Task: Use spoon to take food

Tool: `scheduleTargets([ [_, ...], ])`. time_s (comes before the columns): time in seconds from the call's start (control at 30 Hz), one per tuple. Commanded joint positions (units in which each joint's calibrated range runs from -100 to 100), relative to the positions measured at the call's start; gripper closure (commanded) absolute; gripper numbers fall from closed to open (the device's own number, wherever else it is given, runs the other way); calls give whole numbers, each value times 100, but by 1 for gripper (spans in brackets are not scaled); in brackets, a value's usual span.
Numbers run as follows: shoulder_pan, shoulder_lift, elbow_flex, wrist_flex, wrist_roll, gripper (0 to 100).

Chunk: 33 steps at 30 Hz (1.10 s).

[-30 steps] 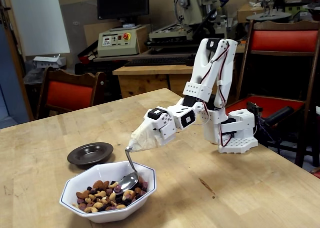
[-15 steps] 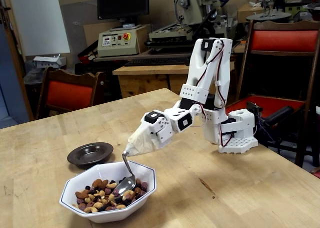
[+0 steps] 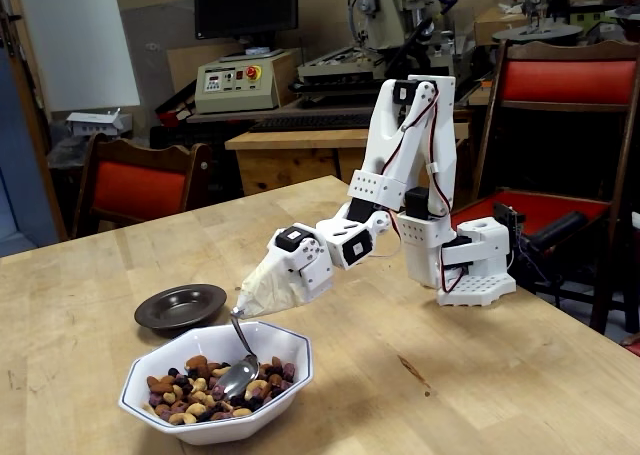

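A white octagonal bowl at the table's front holds the food, mixed tan and brown nuts with dark bits. The spoon hangs nearly upright, its shiny bowl resting in the food near the middle of the pile. Its thin handle runs up into a beige cone-like covering that wraps the end of the white arm. My gripper sits inside that covering, above the bowl's back rim. Its fingers are hidden, and the spoon stays fixed in it.
A small dark dish sits just behind the bowl, to the left. The arm's white base stands at the table's right. Red chairs and a workbench with machines lie beyond the table's far edge.
The arm has leaned forward and down to the left. The spoon has slid left across the bowl, and its tip now lies lower in the food.
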Motion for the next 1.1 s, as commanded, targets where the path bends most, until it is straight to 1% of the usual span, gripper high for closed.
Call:
scheduleTargets([
  [0.0,51,-77,-210,-21,-15,95],
  [0.17,58,-171,-201,-29,-15,95],
  [0.43,66,-1284,-183,42,-10,95],
  [0.6,317,-1574,-174,42,-15,95],
  [1.07,969,-1609,-192,-13,-10,95],
])
